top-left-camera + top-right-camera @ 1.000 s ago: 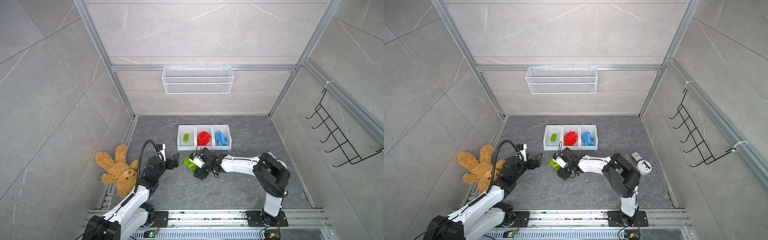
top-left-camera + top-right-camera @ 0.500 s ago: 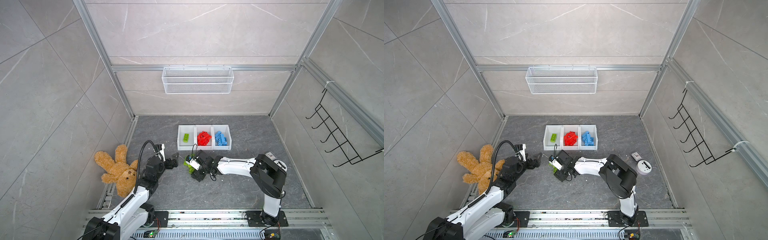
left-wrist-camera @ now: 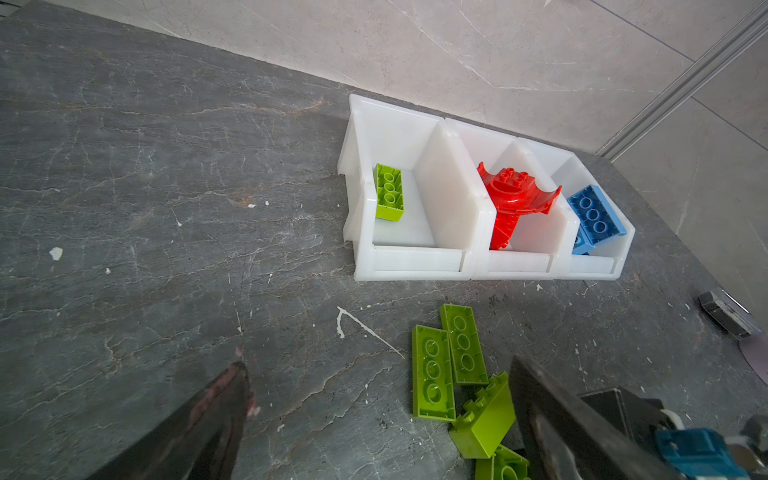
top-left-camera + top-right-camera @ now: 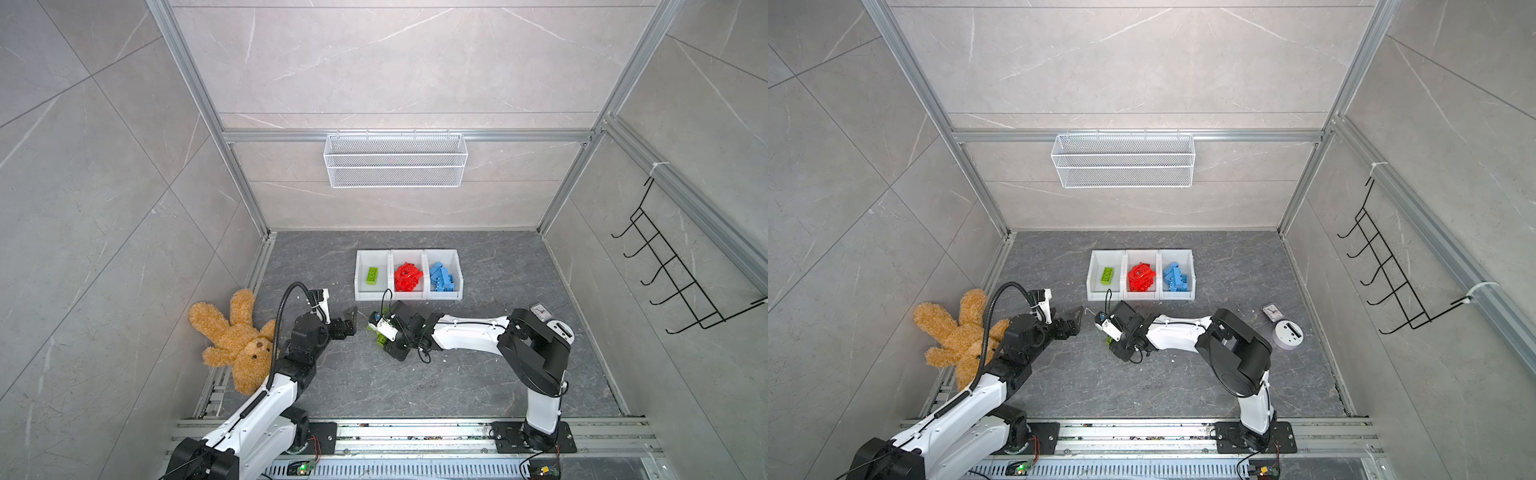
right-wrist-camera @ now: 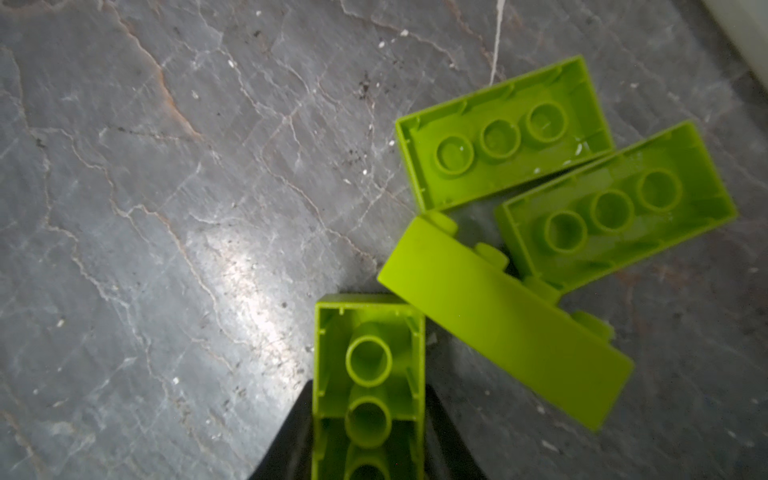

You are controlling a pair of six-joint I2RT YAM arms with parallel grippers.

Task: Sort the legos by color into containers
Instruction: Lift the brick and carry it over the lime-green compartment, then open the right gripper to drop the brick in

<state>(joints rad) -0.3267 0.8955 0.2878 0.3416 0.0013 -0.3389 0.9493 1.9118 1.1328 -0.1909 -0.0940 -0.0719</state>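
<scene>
Grey stone-look tabletop [image 4: 457,386] boxed in by pale tiled walls, with a white wire basket [image 4: 395,160] hanging on the back wall. Starting at the table's left edge, a tan teddy bear [image 4: 237,336] is flopped partly over the rail. Next over is the left gripper [image 4: 352,319], hovering above bare table with its fingers spread apart and nothing between them. Just beside it, roughly mid-table, sits a little huddle of loose green legos [image 3: 432,374]. Two long ones lie studs-down side by side with their hollow undersides showing, and a third brick [image 5: 503,320] is tipped on its side, touching them. The right gripper [image 5: 368,399] is down at that same pile, clamped on a fourth green brick [image 5: 370,332], with the black fingers pressed against both its long sides. Can't tell whether that one is off the table. Behind the pile, toward the back edge, the containers [image 4: 409,296] stand in a joined row. The left one has a lone green brick [image 3: 388,197], the middle one a heap of red legos [image 3: 513,195] with the arch piece on top, and the right one a stack of blue legos [image 3: 592,216]. Further right, near the right edge, a small clock [image 4: 1271,311] and a round white gadget [image 4: 1287,332] sit well apart from the legos. Black hook rack [image 4: 681,262] on the right wall.
</scene>
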